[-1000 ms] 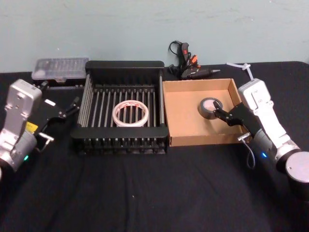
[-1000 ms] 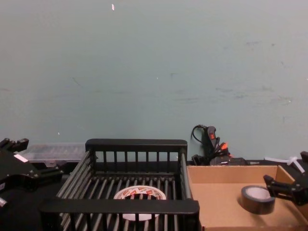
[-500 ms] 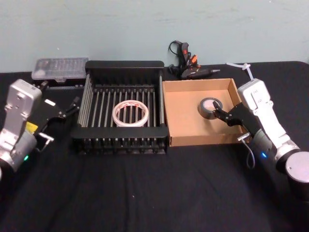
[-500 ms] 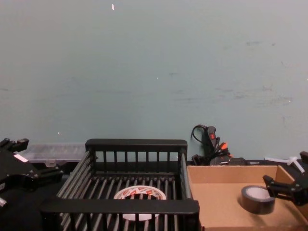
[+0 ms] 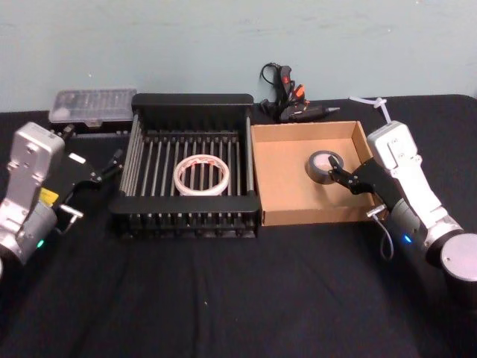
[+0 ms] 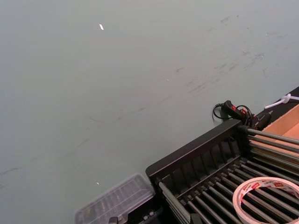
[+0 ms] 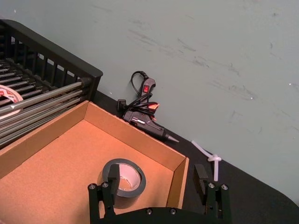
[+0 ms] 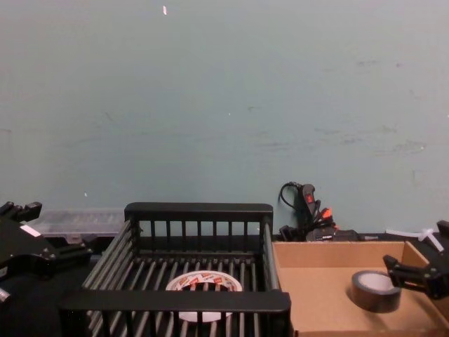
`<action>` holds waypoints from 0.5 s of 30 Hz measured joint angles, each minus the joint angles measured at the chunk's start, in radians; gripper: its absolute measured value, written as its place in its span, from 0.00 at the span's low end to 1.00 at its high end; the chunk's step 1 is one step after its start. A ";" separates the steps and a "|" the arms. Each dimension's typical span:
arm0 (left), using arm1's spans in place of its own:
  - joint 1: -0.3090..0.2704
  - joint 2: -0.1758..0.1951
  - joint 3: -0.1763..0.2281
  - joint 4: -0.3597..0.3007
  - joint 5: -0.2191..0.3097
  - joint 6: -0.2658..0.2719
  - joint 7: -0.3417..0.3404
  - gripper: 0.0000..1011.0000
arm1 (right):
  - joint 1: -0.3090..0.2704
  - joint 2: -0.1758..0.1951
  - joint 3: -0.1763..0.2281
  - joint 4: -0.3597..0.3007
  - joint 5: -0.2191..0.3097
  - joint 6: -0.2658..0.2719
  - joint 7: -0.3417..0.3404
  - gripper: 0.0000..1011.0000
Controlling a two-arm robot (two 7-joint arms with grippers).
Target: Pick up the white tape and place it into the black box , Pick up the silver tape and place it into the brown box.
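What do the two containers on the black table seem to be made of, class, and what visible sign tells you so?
The shallow tan tray looks like matte corrugated cardboard: plain brown faces, folded low walls with raw cut edges. The large black slatted crate is less certain: probably moulded plastic rails with a dull finish, while its floor bars glint like metal rods.

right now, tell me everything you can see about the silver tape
The silver tape is a small thick roll with a dark grey outer band, a dark grey flat face and a round core hole. It lies flat on the floor of the brown box, near the right wall. The right claw is open at that wall, one finger just beside the roll, not gripping it.
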 joint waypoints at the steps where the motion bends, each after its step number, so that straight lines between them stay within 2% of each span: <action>1: 0.000 0.000 0.000 0.000 0.000 0.000 0.000 0.99 | 0.000 0.000 0.000 0.000 0.000 0.000 0.000 0.99; 15: 0.000 0.000 0.000 0.000 0.000 0.000 0.000 0.99 | 0.000 0.000 0.000 0.000 0.000 0.000 0.000 0.99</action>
